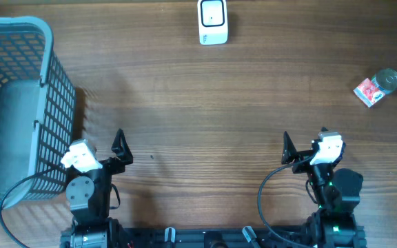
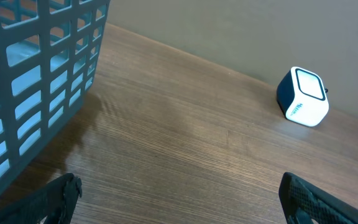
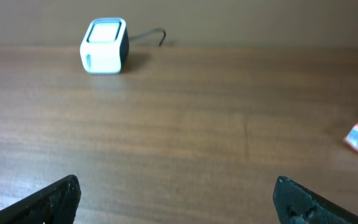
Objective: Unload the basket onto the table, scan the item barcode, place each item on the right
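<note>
A brown wood-grain table fills the overhead frame from edge to edge, the grain running left to right. In both wrist views a plain, dull grey-brown wall crosses the top of the frame behind the table's far edge. Soft, even light leaves a faint sheen on the wood.

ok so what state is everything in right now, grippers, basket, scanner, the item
left gripper: open, holding nothing
right gripper: open, holding nothing
basket: upright, looks empty
scanner: standing at the far edge, nothing in front of it; cannot tell if it is on
item: far right, seems to lie on its side, not touched by either gripper
</note>
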